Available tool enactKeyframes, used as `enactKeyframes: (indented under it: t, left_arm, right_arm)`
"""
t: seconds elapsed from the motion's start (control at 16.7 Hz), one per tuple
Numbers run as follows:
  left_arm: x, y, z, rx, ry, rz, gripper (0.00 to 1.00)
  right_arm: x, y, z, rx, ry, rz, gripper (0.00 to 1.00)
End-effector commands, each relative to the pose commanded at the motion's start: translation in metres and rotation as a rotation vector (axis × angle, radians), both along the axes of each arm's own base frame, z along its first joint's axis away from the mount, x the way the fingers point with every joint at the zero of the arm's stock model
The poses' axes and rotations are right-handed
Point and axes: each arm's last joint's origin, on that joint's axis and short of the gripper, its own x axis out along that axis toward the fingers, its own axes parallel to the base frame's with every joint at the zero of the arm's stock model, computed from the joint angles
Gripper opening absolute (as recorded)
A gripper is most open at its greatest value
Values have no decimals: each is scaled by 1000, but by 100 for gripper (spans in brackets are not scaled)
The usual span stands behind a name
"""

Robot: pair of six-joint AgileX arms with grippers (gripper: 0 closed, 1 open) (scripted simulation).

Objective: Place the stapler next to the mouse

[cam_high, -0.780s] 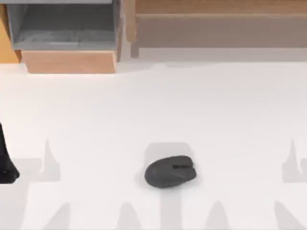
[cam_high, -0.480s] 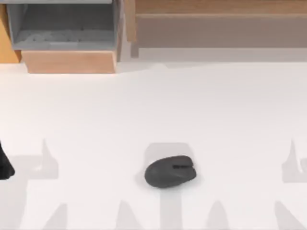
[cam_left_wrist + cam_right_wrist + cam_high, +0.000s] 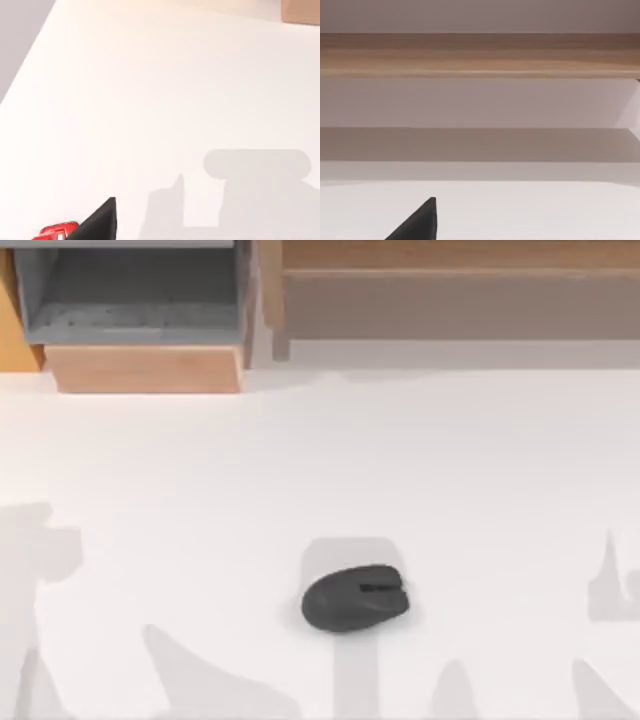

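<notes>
1. The mouse [image 3: 355,598] lies flat on the white table [image 3: 480,470], a little below the middle of the top view, its notched end toward the table's right, with open surface all round it.
2. The stapler [image 3: 57,231] shows as a small red patch at the edge of the left wrist view, just beside the left pincer's dark fingertip [image 3: 97,222]. I cannot tell whether the left pincer is open or closed, nor whether it holds the stapler or merely sits close to it.
3. The right pincer's fingertip [image 3: 417,222] points toward the wooden shelf [image 3: 480,55] at the back of the table; its opening cannot be judged either, and that arm looks idle.
4. Risk: if the stapler is not firmly gripped, its narrow body could slip or twist during the carry across the table.
5. Risk: the carry ends close to the mouse, so a low approach could nudge the mouse aside.
6. Risk: releasing too high could let the stapler bounce or tip, landing well apart from the mouse or on it.
</notes>
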Motion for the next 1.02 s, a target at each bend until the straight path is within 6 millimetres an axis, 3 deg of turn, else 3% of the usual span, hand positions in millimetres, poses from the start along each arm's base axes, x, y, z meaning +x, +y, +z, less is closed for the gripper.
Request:
enactKeyframes:
  t: [0.3, 0.54, 0.78, 1.02]
  left_arm:
    - [57, 52, -10, -117, 486, 118, 100]
    - [87, 97, -29, -228, 746, 183, 100]
    - [104, 132, -48, -316, 890, 215, 100]
    - [108, 141, -52, -337, 915, 223, 100]
  right_arm:
    - [0, 0, 0, 0, 0, 0, 100]
    - [0, 0, 0, 0, 0, 0, 100]
    - [0, 0, 0, 0, 0, 0, 100]
    - [0, 0, 0, 0, 0, 0, 100]
